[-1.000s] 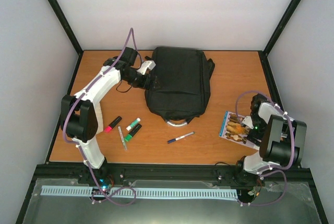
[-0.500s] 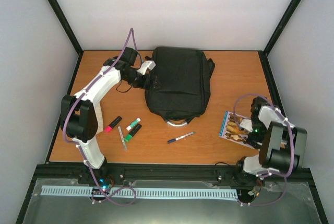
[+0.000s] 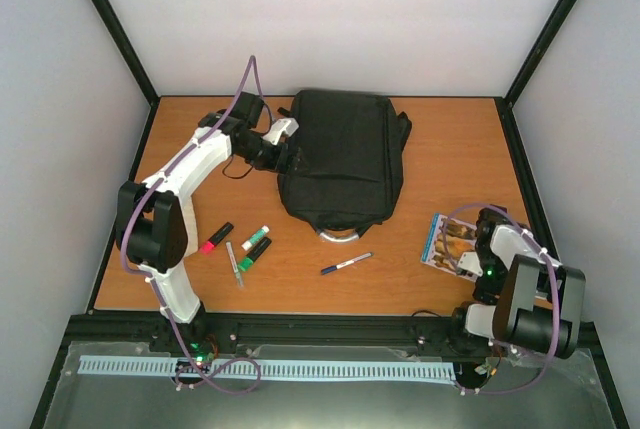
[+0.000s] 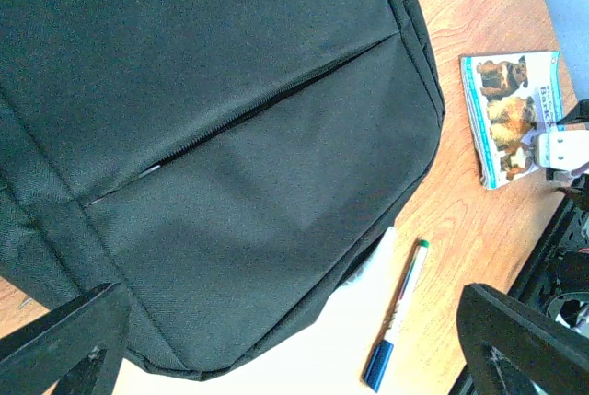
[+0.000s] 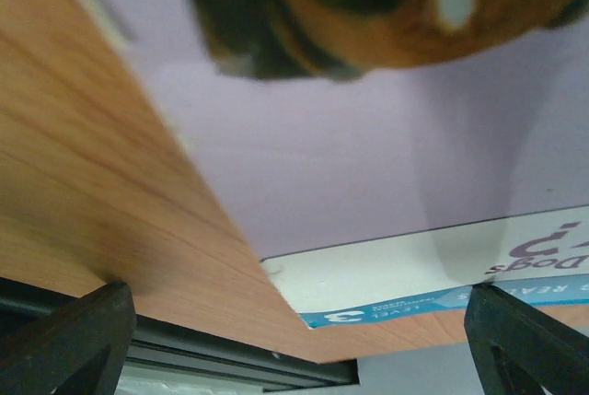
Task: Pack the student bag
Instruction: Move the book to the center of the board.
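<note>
The student bag (image 3: 340, 159) is a large black backpack lying flat at the back middle of the table, grey loop handle (image 3: 340, 234) towards me. In the left wrist view the student bag (image 4: 212, 137) fills most of the frame, with a zip line (image 4: 248, 110) running across it. My left gripper (image 3: 287, 156) hovers open at the bag's left side, both fingers wide apart (image 4: 293, 301) with nothing between them. My right gripper (image 3: 468, 249) is open, low over a dog picture book (image 3: 448, 237) near the right front; the book's cover (image 5: 368, 137) is very close under the open gripper (image 5: 299, 301).
A blue-capped pen (image 3: 346, 263) lies in front of the bag, also seen as a pen (image 4: 398, 326) beside the book (image 4: 511, 110). A red marker (image 3: 215, 237), green markers (image 3: 255, 244) and a thin pen (image 3: 235, 264) lie front left. Black frame rails border the table.
My right arm has swung towards the near edge and lowered its open gripper over the book. The left arm and the bag have not moved.
</note>
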Controlling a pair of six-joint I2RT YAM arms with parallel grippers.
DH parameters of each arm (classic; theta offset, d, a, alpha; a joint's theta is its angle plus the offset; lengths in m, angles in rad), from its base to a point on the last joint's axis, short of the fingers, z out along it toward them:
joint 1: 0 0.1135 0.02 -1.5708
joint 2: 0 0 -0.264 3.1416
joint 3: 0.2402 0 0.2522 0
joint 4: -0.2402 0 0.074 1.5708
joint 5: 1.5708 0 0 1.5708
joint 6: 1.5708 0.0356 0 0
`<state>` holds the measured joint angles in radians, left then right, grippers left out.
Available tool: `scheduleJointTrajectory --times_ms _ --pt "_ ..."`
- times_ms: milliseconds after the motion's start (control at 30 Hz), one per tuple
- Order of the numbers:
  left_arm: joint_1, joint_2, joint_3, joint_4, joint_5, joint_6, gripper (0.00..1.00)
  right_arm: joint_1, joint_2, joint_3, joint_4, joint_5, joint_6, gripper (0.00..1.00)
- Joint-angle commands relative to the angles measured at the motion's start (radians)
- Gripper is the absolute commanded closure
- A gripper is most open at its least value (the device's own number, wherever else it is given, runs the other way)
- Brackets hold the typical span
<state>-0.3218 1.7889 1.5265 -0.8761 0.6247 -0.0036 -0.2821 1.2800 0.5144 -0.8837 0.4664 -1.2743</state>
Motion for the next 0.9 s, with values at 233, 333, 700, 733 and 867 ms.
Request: scheduleJointTrajectory --times_ms 233,333,700,733,867 --pt "-0.006 0.003 0.02 -0.003 0.024 -0.009 0.01 -0.023 0.306 0.237 0.348 0.122 0.006 0.02" --pt "-0.006 -0.001 0.013 0.002 0.01 -0.011 0.01 -0.019 0.478 0.421 0.325 0.105 0.112 0.04" --pt "-0.006 -0.006 0.001 0.001 -0.003 -0.003 0.01 0.152 0.828 0.996 0.109 0.011 0.439 0.03" --pt "-0.006 -0.006 -0.001 0.002 -0.003 -0.003 0.01 0.163 0.843 1.037 0.083 -0.004 0.466 0.03" --pt "-0.006 -0.007 -0.006 0.002 -0.007 -0.001 0.0 0.172 0.867 1.189 0.051 0.021 0.554 0.0"
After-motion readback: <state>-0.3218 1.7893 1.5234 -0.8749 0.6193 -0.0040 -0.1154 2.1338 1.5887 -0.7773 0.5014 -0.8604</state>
